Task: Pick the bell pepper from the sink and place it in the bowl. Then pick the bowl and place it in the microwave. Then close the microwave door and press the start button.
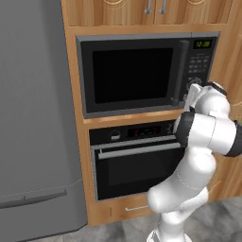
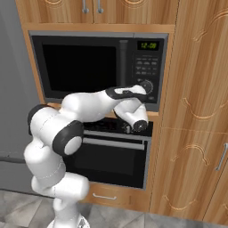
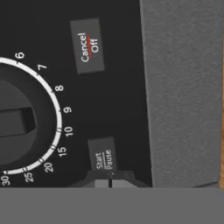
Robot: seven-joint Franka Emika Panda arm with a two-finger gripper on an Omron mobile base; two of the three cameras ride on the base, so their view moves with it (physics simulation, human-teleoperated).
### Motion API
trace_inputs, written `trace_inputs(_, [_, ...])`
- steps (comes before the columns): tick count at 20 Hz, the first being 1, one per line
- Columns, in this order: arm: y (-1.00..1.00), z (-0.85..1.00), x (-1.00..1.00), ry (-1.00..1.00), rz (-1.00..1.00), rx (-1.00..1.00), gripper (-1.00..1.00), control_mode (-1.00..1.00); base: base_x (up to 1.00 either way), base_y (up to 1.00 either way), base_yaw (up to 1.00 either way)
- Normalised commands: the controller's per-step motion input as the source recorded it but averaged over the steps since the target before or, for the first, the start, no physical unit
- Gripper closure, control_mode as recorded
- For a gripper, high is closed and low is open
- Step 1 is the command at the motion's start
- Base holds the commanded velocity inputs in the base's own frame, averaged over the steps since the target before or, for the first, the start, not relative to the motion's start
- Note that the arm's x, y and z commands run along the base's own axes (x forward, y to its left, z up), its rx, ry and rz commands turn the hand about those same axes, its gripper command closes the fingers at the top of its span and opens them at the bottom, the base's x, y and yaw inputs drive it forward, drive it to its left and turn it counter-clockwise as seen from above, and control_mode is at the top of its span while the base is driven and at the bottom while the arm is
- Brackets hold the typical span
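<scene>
The microwave (image 1: 142, 71) (image 2: 98, 67) sits built into the wooden cabinetry, its green display lit. The microwave door (image 1: 132, 75) (image 2: 80, 67) is closed, with dark glass and a vertical handle. My gripper (image 1: 193, 90) (image 2: 144, 88) is shut and held against the lower part of the button panel, beside the round dial (image 3: 17, 122). In the hand view the shut fingertips (image 3: 109, 181) rest just below the Start/Pause button (image 3: 103, 158), and the Cancel/Off button (image 3: 87, 46) lies higher up. The bell pepper and the bowl are hidden, and the sink is out of view.
A black oven (image 1: 137, 160) with a horizontal bar handle sits directly under the microwave, behind my arm. A tall grey fridge (image 1: 33, 118) stands to the left. Wooden cabinet doors (image 2: 196, 111) fill the wall to the right.
</scene>
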Motion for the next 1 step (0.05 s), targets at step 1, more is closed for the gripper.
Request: trace_inputs(1, [0.0,0.0,0.0,0.0,0.0,0.0,1.0,-1.0,0.0,0.0,0.0])
